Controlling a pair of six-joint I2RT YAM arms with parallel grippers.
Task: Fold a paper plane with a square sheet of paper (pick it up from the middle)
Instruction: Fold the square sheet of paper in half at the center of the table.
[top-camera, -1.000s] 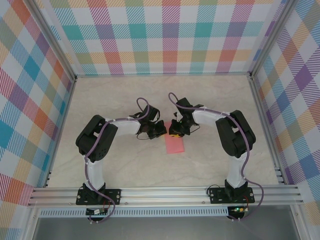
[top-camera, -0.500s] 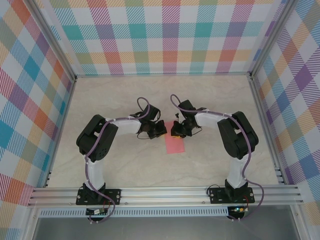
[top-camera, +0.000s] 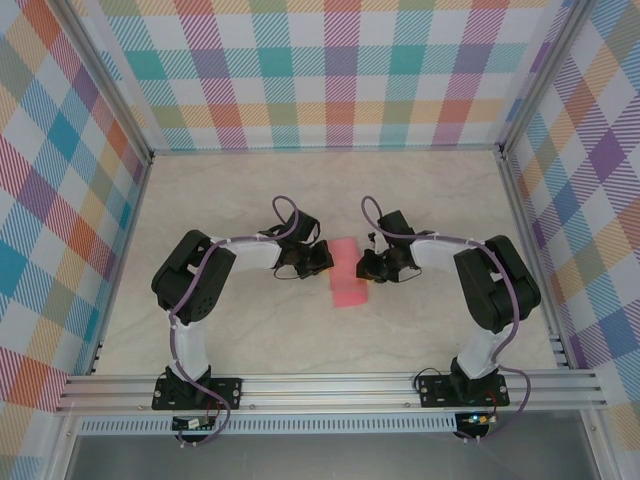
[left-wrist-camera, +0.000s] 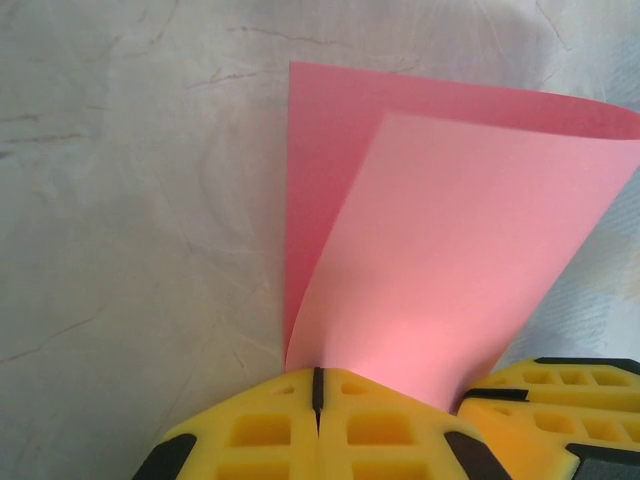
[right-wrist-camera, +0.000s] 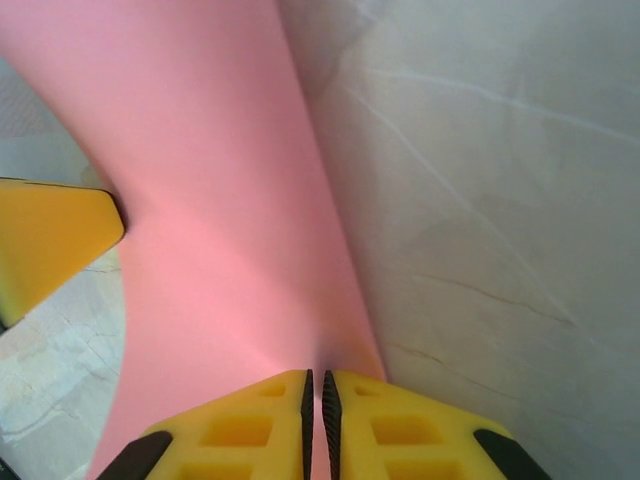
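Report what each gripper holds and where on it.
Only the left gripper holds the thin salmon-pink paper sheet, which is bent over on itself. The left gripper pinches its left side, and the right gripper is slightly open at its right side.

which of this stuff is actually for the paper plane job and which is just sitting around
For the job:
- square sheet of paper, curled over on itself
- left gripper, pinching one edge
- right gripper, slightly open near the opposite edge

Just surroundings:
- table
- checked walls
- metal rail
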